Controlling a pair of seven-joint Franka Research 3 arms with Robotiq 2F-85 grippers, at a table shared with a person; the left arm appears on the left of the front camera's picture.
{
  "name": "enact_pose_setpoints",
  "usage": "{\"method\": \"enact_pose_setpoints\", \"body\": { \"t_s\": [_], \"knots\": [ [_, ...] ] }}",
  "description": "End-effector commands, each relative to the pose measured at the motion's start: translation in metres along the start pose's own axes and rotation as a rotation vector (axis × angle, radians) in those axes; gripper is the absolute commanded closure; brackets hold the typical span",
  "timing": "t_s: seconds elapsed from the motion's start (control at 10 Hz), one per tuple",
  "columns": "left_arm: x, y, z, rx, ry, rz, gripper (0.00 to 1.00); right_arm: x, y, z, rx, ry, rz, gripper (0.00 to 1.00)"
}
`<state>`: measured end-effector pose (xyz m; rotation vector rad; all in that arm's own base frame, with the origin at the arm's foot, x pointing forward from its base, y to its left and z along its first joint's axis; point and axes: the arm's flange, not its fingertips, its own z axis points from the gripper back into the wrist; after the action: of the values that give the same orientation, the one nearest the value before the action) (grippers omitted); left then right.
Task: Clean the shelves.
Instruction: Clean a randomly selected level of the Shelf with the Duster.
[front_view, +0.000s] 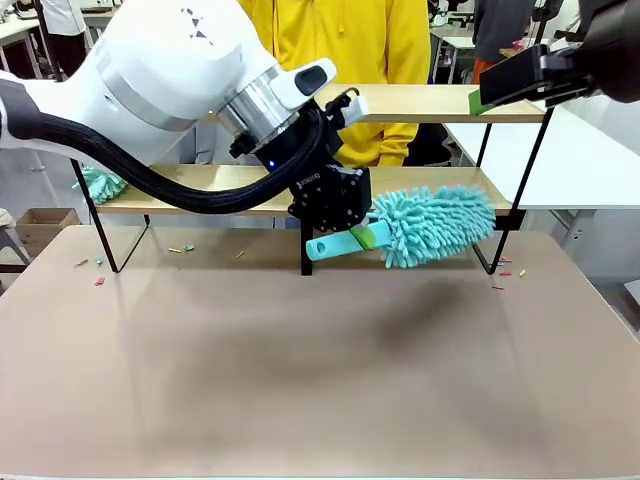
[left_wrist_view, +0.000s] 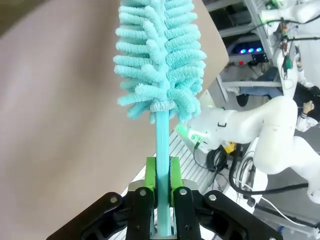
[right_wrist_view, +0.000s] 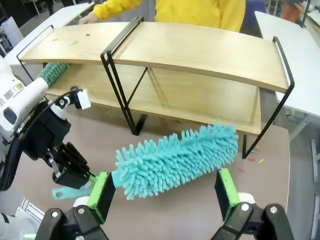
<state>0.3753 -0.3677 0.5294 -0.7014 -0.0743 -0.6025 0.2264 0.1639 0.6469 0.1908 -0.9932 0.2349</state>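
The left gripper (front_view: 362, 236) is clamped on the thin handle of a teal duster (front_view: 435, 225), green pads pressed to either side of the stem. The fluffy head points toward the robot's right, low in front of the right half of the shelves (front_view: 430, 103). It sits just beside the front edge of the lower board (front_view: 200, 180); I cannot tell whether it touches the wood. The right gripper (right_wrist_view: 162, 200) hangs high in front of the rack's right end, its fingers spread wide with nothing between them. A second duster (front_view: 100, 183) lies on the lower board's far left end. A person (front_view: 340, 40) in a yellow top stands behind the rack. Small coloured scraps (right_wrist_view: 75, 42) lie on the left end of the top board, and more dot the table (front_view: 320, 380) by the rack's feet. The cleaning looks under way but unfinished: the top board needs wiping, and the duster is not yet clearly on any board.
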Motion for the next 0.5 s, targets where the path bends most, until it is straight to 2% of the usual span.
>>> {"method": "enact_pose_setpoints", "body": {
  "t_s": [0.0,0.4],
  "knots": [
    [-0.0157,0.0076,0.0296,0.006,-0.109,-0.036,0.88,0.0003,0.0002,0.0005,-0.002,-0.003,-0.004,0.00],
    [-0.0093,0.0087,0.0310,-0.056,-0.090,-0.078,0.88,0.0003,0.0002,0.0005,-0.002,-0.003,-0.004,0.00]
  ]
}}
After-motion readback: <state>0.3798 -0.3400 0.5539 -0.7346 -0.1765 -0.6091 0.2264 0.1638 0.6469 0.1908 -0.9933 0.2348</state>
